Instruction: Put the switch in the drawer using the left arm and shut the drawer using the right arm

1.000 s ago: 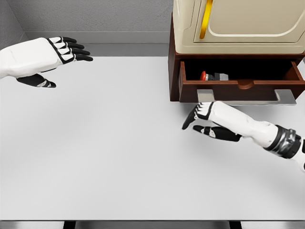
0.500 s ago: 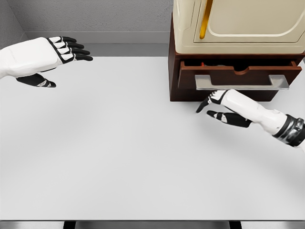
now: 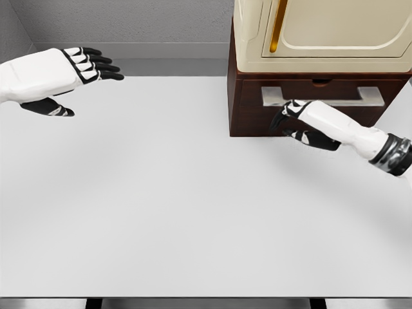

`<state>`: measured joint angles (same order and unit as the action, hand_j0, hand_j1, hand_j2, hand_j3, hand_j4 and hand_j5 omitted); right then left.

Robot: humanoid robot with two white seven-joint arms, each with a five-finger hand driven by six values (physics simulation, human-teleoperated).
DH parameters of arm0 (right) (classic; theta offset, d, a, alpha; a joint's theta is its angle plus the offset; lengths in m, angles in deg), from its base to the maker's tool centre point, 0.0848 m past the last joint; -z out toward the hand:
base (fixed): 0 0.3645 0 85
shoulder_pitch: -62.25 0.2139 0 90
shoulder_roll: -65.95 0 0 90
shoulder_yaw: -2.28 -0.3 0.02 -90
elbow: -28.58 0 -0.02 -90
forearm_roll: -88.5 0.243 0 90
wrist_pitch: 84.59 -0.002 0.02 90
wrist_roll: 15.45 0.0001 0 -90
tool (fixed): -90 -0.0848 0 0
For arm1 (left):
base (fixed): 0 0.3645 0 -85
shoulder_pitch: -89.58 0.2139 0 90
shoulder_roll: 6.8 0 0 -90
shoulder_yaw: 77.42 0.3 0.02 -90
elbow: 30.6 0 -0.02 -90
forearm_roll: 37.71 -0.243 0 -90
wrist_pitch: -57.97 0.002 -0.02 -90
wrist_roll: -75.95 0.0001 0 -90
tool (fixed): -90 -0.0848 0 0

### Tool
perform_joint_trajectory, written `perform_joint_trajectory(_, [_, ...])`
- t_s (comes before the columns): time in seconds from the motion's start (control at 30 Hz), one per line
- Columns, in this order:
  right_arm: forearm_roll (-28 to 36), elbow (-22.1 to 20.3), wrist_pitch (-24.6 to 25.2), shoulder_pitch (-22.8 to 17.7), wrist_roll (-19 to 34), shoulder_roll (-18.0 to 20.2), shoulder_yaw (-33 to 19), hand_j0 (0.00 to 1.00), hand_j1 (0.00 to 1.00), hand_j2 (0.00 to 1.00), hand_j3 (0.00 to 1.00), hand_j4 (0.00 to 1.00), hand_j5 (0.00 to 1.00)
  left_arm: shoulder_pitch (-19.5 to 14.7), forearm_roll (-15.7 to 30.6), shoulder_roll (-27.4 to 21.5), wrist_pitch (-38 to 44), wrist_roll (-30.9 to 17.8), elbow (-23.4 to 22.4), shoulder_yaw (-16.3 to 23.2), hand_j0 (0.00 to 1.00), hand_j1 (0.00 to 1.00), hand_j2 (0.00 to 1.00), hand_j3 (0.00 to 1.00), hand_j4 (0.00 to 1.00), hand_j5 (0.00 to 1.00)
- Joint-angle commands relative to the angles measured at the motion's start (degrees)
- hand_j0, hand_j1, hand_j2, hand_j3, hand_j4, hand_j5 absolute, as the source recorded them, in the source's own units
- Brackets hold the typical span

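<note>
The drawer (image 3: 322,96) at the table's (image 3: 161,193) far right edge is met frontally by the right hand (image 3: 297,119), fingers relaxed, grasping nothing.

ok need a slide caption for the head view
Right hand pressed against the closed drawer front of the brown cabinet, left hand open above the white table.

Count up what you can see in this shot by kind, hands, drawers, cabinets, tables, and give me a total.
Hands: 2, the left hand open at upper left, the right hand against the drawer front
Drawers: 1, the brown drawer, pushed shut
Drawer handles: 1, the grey handle
Cabinets: 1, the cream cabinet above it
Tables: 1, the white table
Switches: 0 in view
Total: 6
</note>
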<state>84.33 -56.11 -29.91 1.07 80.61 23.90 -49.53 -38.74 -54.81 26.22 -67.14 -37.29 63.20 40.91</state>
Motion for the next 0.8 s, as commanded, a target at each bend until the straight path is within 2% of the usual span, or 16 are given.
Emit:
perform_joint_trajectory(0.0, [2.59, 1.02, 0.32, 0.00, -1.14, -0.75, -0.23, 0.50, 0.50, 0.50, 0.50, 0.50, 0.50, 0.00, 0.32, -0.06, 0.11, 0.03, -0.02, -0.11, 1.00, 1.00, 1.00, 1.00, 1.00, 1.00])
perform_joint_trajectory(0.17, [2.68, -0.29, 0.32, -0.44, -1.05, -0.05, -0.23, 0.50, 0.50, 0.50, 0.50, 0.50, 0.50, 0.26, 0.32, -0.06, 0.11, 0.03, -0.02, -0.11, 1.00, 1.00, 1.00, 1.00, 1.00, 1.00])
perform_joint_trajectory(0.3, [2.50, -5.65, 0.32, -2.11, -0.96, 2.50, -0.49, 0.50, 0.50, 0.50, 0.50, 0.50, 0.50, 0.26, 0.32, -0.06, 0.11, 0.03, 0.07, -0.20, 1.00, 1.00, 1.00, 1.00, 1.00, 1.00])
perform_joint_trajectory(0.43, [2.24, -8.12, 0.32, -3.51, -0.96, 4.17, -0.75, 0.50, 0.50, 0.50, 0.50, 0.50, 0.50, 0.26, 0.32, -0.15, 0.11, 0.03, 0.07, -0.20, 1.00, 1.00, 1.00, 1.00, 1.00, 1.00])
perform_joint_trajectory(0.47, [2.24, -8.29, 0.32, -3.51, -0.88, 4.78, -1.02, 0.53, 0.53, 0.53, 0.53, 0.53, 0.53, 0.26, 0.32, -0.06, 0.11, 0.03, 0.07, -0.20, 1.00, 1.00, 1.00, 1.00, 1.00, 1.00])
perform_joint_trajectory(0.5, [2.15, -9.16, 0.32, -4.04, -0.88, 5.66, -2.94, 0.60, 0.60, 0.60, 0.60, 0.60, 0.60, 0.26, 0.32, -0.06, 0.11, 0.03, 0.07, -0.20, 1.00, 1.00, 1.00, 1.00, 1.00, 1.00])
perform_joint_trajectory(0.57, [1.53, -11.02, 0.32, -9.84, -0.61, 7.16, -10.42, 0.91, 0.91, 0.91, 0.91, 0.91, 0.91, 0.26, 0.32, -0.06, 0.11, 0.03, 0.07, -0.20, 1.00, 1.00, 1.00, 1.00, 1.00, 1.00])
perform_joint_trajectory(0.6, [1.09, -11.02, 0.32, -10.81, 0.00, 7.16, -12.00, 1.00, 1.00, 1.00, 1.00, 1.00, 1.00, 0.26, 0.32, -0.06, 0.11, 0.03, 0.07, -0.20, 1.00, 1.00, 1.00, 1.00, 1.00, 1.00])
perform_joint_trajectory(0.7, [0.83, -10.58, 0.32, -13.71, 1.15, 7.42, -14.73, 1.00, 1.00, 1.00, 1.00, 1.00, 1.00, 0.35, 0.32, -0.06, 0.11, 0.03, 0.16, -0.20, 1.00, 1.00, 1.00, 1.00, 1.00, 1.00])
perform_joint_trajectory(0.77, [0.83, -10.58, 0.32, -15.12, 1.06, 9.18, -16.31, 1.00, 1.00, 1.00, 1.00, 1.00, 1.00, 0.35, 0.32, -0.06, 0.11, 0.03, 0.16, -0.20, 1.00, 1.00, 1.00, 1.00, 1.00, 1.00])
